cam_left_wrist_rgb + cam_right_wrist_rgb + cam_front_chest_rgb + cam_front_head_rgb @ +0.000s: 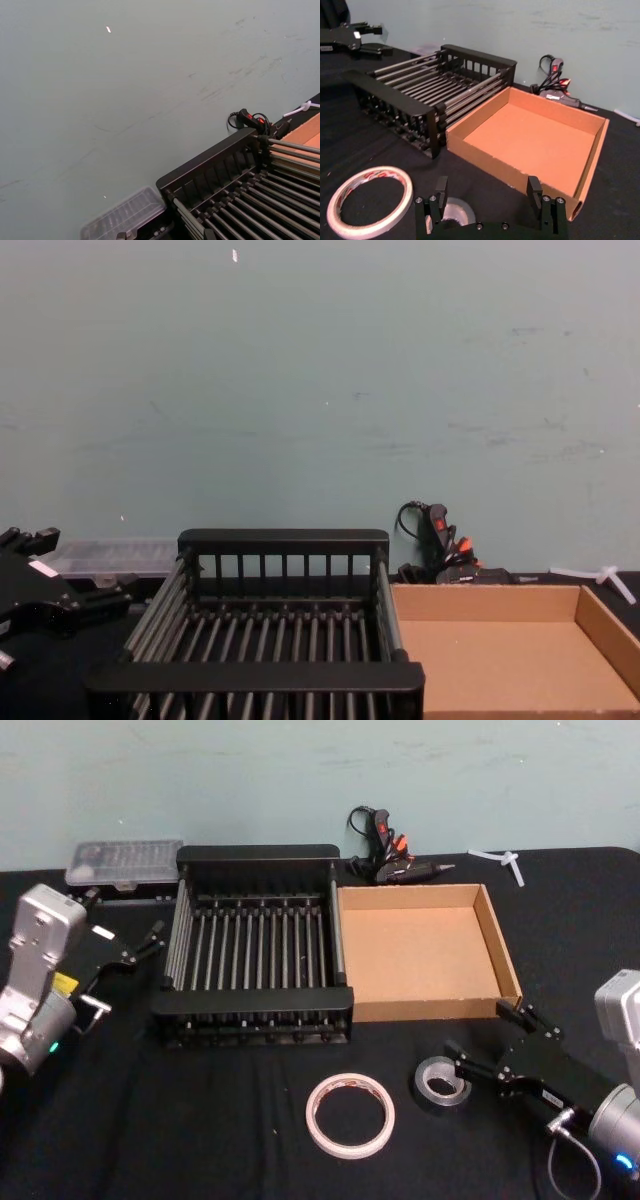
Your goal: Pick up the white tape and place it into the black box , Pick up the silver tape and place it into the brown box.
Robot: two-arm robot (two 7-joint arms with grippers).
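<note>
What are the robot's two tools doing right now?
Left tool: open, empty, beside the black box.
Right tool: open, empty, at the silver tape.

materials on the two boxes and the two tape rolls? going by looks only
Black box: looks like matte moulded plastic rims with smooth, slightly shiny bars, possibly metal. Brown box: corrugated cardboard, dull tan, with cut, folded walls. White tape: pale glossy film with red print on the inner ring. Silver tape: grey, faintly metallic sheen, probably duct-type; can't confirm.
</note>
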